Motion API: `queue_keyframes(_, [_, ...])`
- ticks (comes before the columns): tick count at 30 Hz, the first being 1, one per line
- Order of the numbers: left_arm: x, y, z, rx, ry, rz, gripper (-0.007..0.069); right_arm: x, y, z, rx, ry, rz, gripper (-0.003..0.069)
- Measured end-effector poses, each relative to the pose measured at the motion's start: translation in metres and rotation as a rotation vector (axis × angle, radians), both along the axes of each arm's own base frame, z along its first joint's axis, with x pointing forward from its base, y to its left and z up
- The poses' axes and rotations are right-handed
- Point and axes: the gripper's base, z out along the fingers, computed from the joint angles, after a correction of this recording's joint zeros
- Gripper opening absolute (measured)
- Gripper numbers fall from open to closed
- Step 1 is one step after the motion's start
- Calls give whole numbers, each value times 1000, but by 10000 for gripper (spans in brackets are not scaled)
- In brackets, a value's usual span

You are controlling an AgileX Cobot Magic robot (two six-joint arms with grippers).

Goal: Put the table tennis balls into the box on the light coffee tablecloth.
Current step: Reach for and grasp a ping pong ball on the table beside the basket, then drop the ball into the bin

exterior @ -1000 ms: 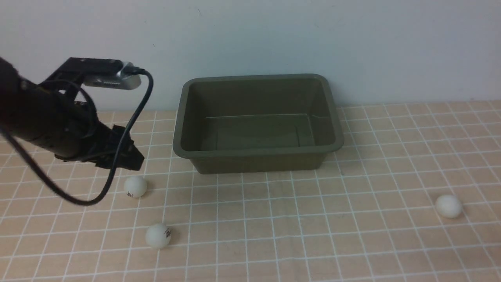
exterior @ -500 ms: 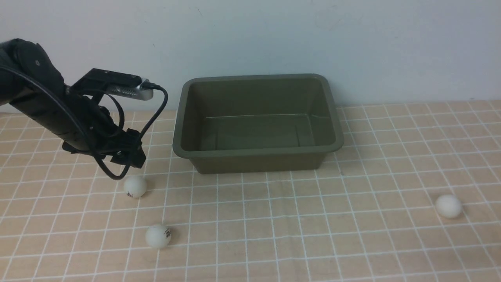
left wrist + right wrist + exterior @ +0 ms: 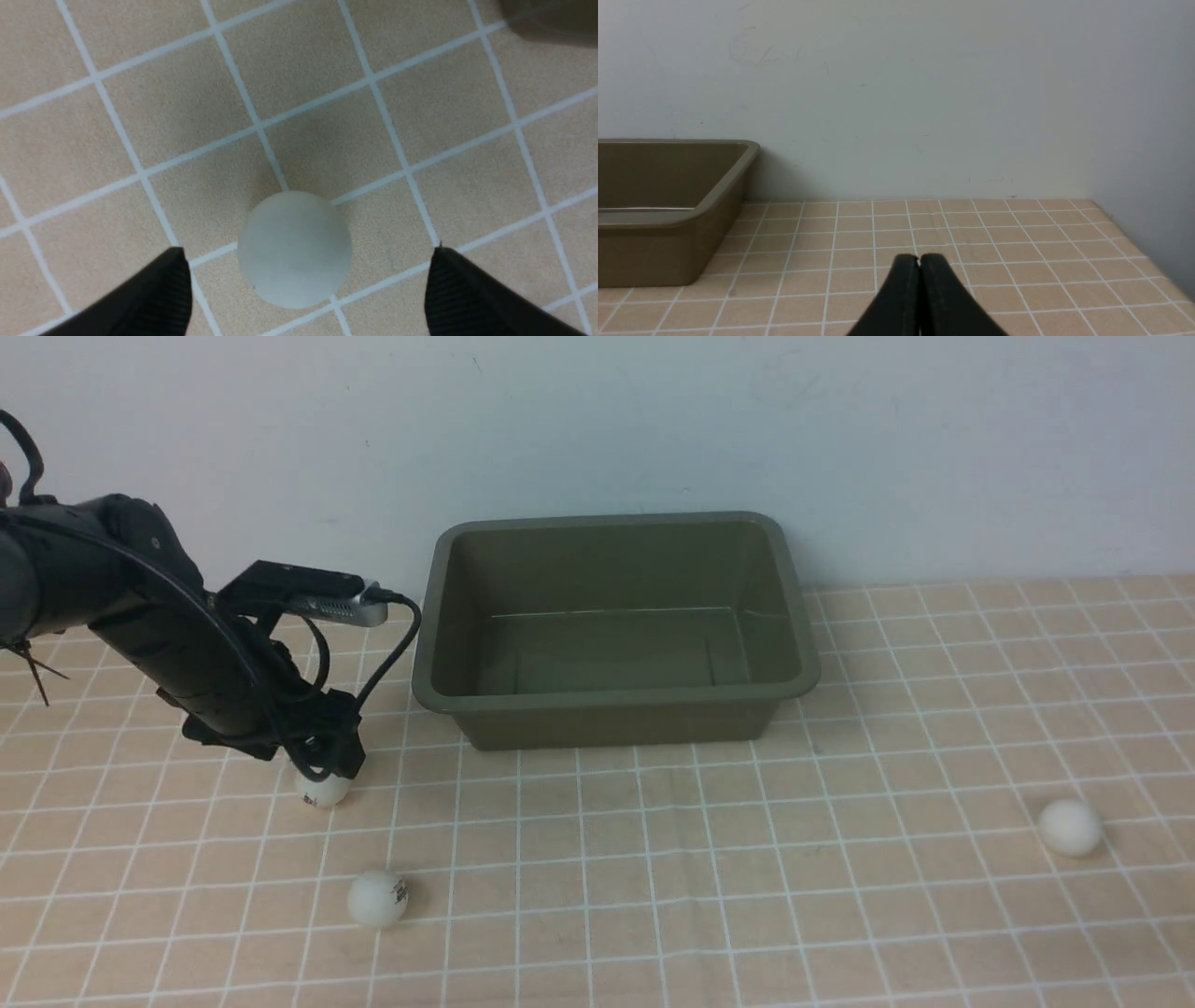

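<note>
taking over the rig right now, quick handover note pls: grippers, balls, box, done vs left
Box: empty, on the tablecloth.
Left gripper: open, fingers either side of the first ball, off the box's front left corner; not closed on it.
Right gripper: shut, holding nothing.
Second ball lies nearer the camera, third ball far right, both on the cloth.
Done: none boxed. Left: all three.

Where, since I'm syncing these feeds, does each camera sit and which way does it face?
Front: between the arms, facing forward at box and balls; left hand shows.
Left wrist: looks down on one ball between open fingertips.
Right wrist: low, facing wall and box; shut right hand shows.
Front shares that ball, the box.
</note>
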Motion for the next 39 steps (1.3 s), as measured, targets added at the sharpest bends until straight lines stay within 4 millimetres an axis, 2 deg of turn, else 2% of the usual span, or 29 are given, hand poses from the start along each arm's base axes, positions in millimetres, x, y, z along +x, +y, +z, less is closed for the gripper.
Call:
queue_keyframes(5, [4,-1,-9,-9,8,10,562,0,0,0,0,0,0,-20])
queue_keyframes(9, [7,-1,-18,-20,24,13,501,0,0,0,0,0,0,-20])
queue_keyframes(13, [8,-2,-26,-22,44,15,395,0,0,0,0,0,0,-20])
queue_keyframes(14, [9,-2,-27,-23,45,15,338,0,0,0,0,0,0,-20])
queue_keyframes(15, [10,-2,-26,-21,43,12,314,0,0,0,0,0,0,-20])
queue_keyframes(19, [12,-2,-16,-16,78,-7,316,0,0,0,0,0,0,-20])
queue_keyframes(24, [20,1,33,13,141,-23,318,0,0,0,0,2,0,-20])
queue_keyframes(25, [20,1,37,18,140,-26,318,0,0,0,0,2,0,-20])
queue_keyframes(26, [23,1,53,18,139,-21,318,0,0,0,0,3,0,-20])
queue_keyframes(29, [32,-6,101,-19,37,-18,318,0,0,0,0,3,0,-20])
queue_keyframes(31, [34,-11,111,-45,5,-24,318,0,0,0,0,3,0,-20])
queue_keyframes(32, [38,-27,130,-100,-60,-58,318,0,0,0,0,3,0,-20])
queue_keyframes(33, [38,-29,132,-106,-67,-63,318,0,0,0,0,3,0,-20])
queue_keyframes(35, [40,-58,146,-174,-149,-134,318,0,0,0,0,3,0,-20])
queue_keyframes(38, [42,-89,146,-212,-211,-196,318,0,0,0,0,3,0,-20])
queue_keyframes(39, [42,-93,146,-213,-213,-204,318,0,0,0,0,3,0,-20])
